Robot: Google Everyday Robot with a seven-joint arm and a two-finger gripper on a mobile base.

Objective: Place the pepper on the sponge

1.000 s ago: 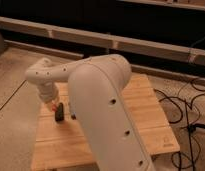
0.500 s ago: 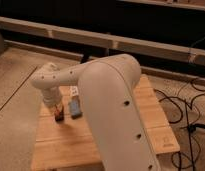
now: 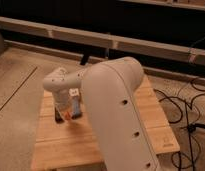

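The end effector (image 3: 66, 114) is hanging low over the wooden tabletop (image 3: 56, 145), likely so that the pepper can go onto the sponge. The orange pepper (image 3: 69, 116) is showing at its tip, just beside the blue sponge (image 3: 76, 108). Whether the end effector is clamping the pepper, I cannot tell.

Gripper (image 3: 66, 113) over table's (image 3: 153, 116) left side, pepper (image 3: 69, 116) at gripper tip, sponge (image 3: 76, 108) just beside pepper on table, cables (image 3: 188, 108) right of table.
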